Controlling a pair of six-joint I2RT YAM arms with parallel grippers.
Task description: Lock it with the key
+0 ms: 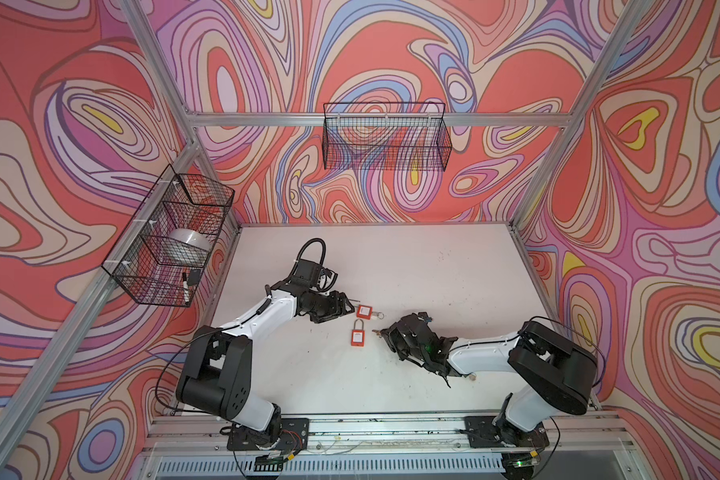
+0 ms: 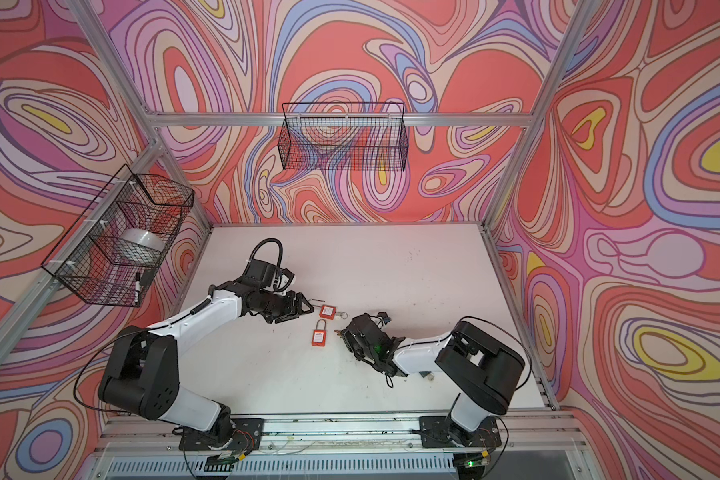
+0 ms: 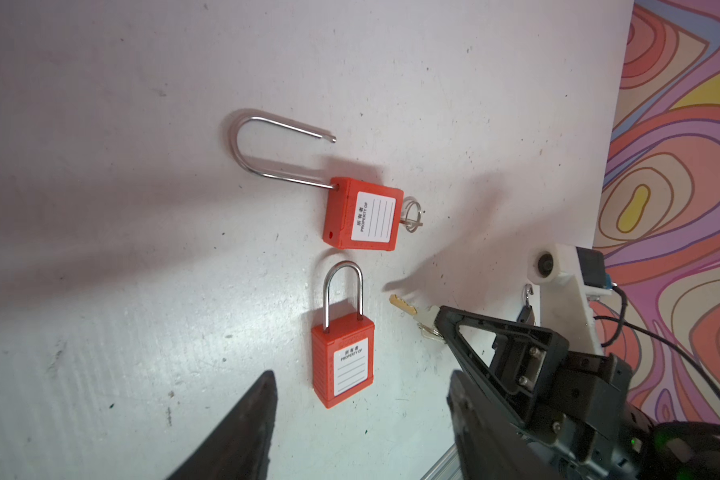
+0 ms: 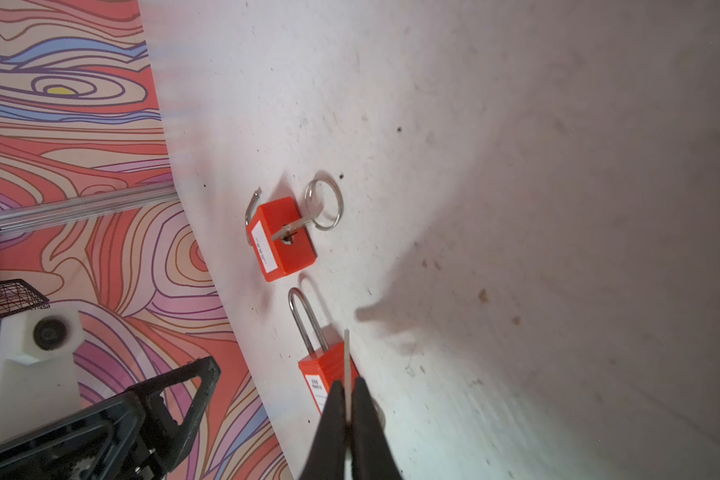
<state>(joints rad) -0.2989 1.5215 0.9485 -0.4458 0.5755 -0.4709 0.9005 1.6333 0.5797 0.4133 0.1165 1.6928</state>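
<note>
Swirling bands of red, pink, lilac and yellow cover the walls [image 1: 80,124] on three sides of a scuffed white tabletop [image 1: 433,270], which is flecked with dark specks. Bare aluminium frame bars [image 1: 267,119] run along the wall joints.

A black wire basket [image 1: 385,137] hangs on the back wall. A second, divided black wire basket [image 1: 154,286] hangs on the left wall and holds a pale roll of tape [image 1: 186,245] and a black-capped marker [image 1: 185,282].

Two orange plastic padlocks lie near the middle of the table, just beside each other but apart. The long-shackle padlock [image 3: 362,214] has its steel hoop swung free of the body, and a silver key on a split ring [image 4: 324,206] sits in its keyhole. The short-shackle padlock [image 3: 344,365] lies nearer the robot, label up, with both legs of its hoop in the body.

The left gripper [image 1: 346,311] sits just beside the long shackle. Its black fingers [image 3: 250,415] are spread wide with nothing between them touching either one.

The right gripper [image 4: 348,386] reaches in from the other side, pressed together on a small brass key [image 3: 404,305]. The blade points toward the short-shackle padlock, just beside its body, and a split ring hangs at the grip. In the right wrist view the blade partly hides that lock's body.
</note>
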